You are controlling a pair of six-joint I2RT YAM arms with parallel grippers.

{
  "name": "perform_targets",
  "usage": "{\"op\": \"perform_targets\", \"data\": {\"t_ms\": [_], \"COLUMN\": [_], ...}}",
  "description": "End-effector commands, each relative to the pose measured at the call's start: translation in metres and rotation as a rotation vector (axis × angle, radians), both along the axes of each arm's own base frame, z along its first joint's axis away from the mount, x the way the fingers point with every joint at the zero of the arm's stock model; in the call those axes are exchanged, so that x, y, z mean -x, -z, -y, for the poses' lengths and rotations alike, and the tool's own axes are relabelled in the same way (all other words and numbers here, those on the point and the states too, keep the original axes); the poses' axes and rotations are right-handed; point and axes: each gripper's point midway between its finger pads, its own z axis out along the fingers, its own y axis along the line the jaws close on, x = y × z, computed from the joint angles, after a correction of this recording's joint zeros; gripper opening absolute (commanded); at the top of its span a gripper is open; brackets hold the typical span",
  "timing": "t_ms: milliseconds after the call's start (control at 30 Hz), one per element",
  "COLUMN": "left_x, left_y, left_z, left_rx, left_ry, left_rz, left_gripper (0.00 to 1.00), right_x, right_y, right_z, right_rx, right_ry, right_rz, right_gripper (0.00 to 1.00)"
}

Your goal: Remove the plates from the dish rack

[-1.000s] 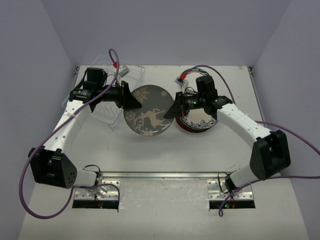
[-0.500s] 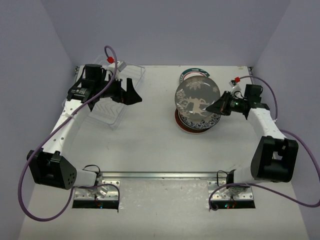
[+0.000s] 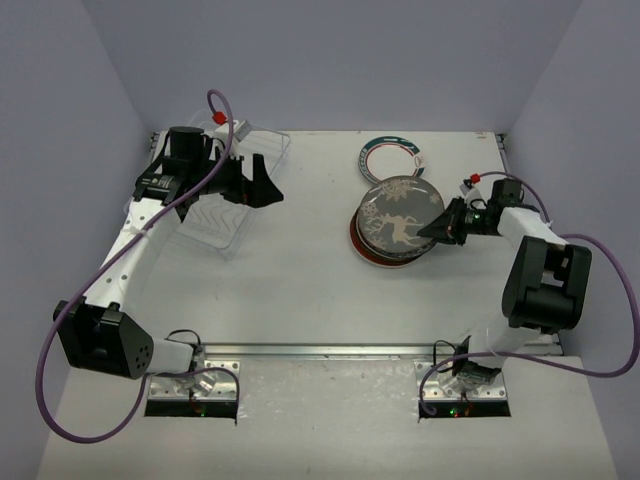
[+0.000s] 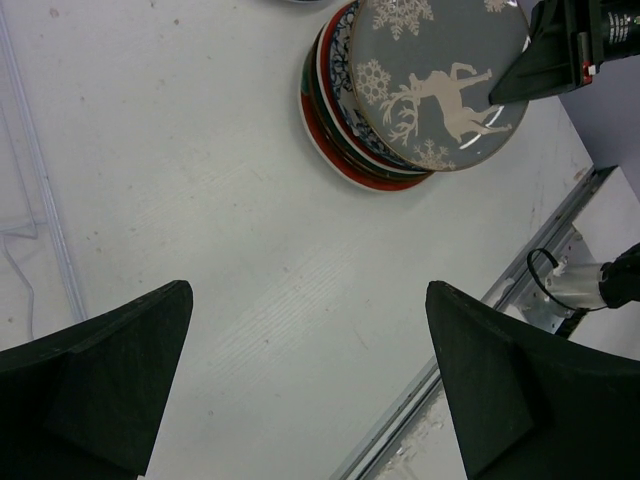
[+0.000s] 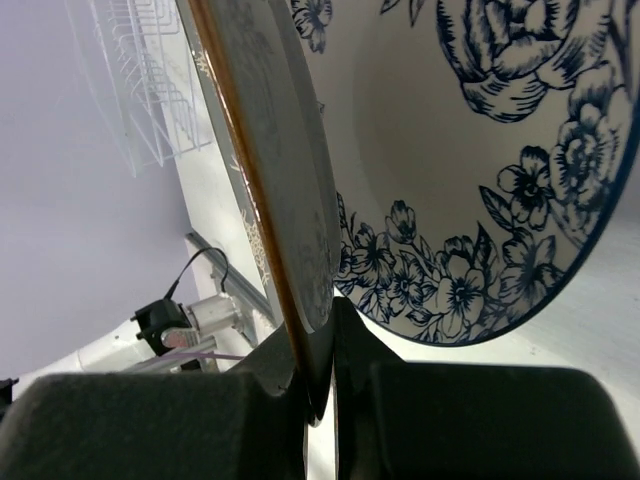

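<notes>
My right gripper (image 3: pixel 434 228) is shut on the rim of a grey plate with a white reindeer (image 3: pixel 398 212), the near rim pinched between its jaws (image 5: pixel 325 375). The plate hangs tilted just over a stack of plates (image 3: pixel 372 250), whose top one is white with blue flowers (image 5: pixel 480 150). Another plate, white with a teal ring (image 3: pixel 388 152), lies flat behind the stack. The clear dish rack (image 3: pixel 212 215) stands at the far left. My left gripper (image 3: pixel 262 183) hovers over its right end, open and holding nothing (image 4: pixel 310 370).
A metal rail (image 3: pixel 330 351) runs along the table's near edge, between the two arm bases. Walls close in the left, right and back. The rack's clear rim (image 4: pixel 45 200) shows at the left of the left wrist view.
The left gripper opened, let go of the reindeer plate and drew back over the rack. The right gripper carried the plate rightward and lowered it, flatter, over the stack.
</notes>
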Motion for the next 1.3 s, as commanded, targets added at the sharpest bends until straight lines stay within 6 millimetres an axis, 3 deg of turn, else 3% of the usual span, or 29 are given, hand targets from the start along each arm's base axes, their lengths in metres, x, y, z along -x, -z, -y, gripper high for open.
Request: {"op": "perform_targets", "data": {"t_ms": [0, 167, 233, 333, 400, 500, 800, 867, 1067, 1167, 1267], "left_x": [0.000, 0.000, 0.001, 0.002, 0.002, 0.002, -0.013, -0.021, -0.032, -0.031, -0.032], "left_y": [-0.021, -0.022, -0.022, -0.020, -0.022, -0.026, -0.048, -0.053, -0.084, -0.089, -0.075], "left_z": [-0.003, -0.002, -0.002, -0.002, -0.002, -0.004, -0.023, -0.034, -0.061, -0.068, -0.076], "left_rx": [-0.004, 0.000, 0.005, 0.003, 0.003, -0.002, -0.101, -0.152, -0.245, -0.268, -0.303], "left_ry": [-0.011, -0.008, -0.007, -0.008, -0.010, -0.017, -0.101, -0.156, -0.287, -0.317, -0.347], "left_rz": [0.081, 0.082, 0.082, 0.080, 0.086, 0.094, 0.176, 0.199, 0.314, 0.336, 0.302], "left_gripper": [1.00, 1.00, 1.00, 1.00, 1.00, 1.00, 1.00, 1.00, 1.00, 1.00, 1.00], "right_x": [-0.024, -0.028, -0.028, -0.027, -0.025, -0.022, -0.024, -0.023, -0.021, -0.026, -0.027], "right_y": [-0.035, -0.027, -0.021, -0.017, -0.017, -0.016, -0.024, -0.023, -0.032, -0.048, -0.083], "right_z": [0.002, 0.006, 0.009, 0.011, 0.011, 0.015, 0.051, 0.064, 0.073, 0.067, 0.045], "right_rx": [-0.040, -0.019, -0.006, 0.012, 0.013, 0.047, 0.529, 0.648, 0.727, 0.722, 0.676], "right_ry": [-0.029, -0.010, 0.003, 0.010, 0.007, 0.010, -0.082, -0.094, -0.101, -0.093, -0.095], "right_rz": [0.130, 0.079, 0.030, -0.001, -0.023, -0.061, 0.061, 0.094, 0.133, 0.220, 0.414], "right_gripper": [0.00, 0.00, 0.05, 0.21, 0.40, 0.59, 0.99, 0.99, 0.99, 0.99, 0.99]}}
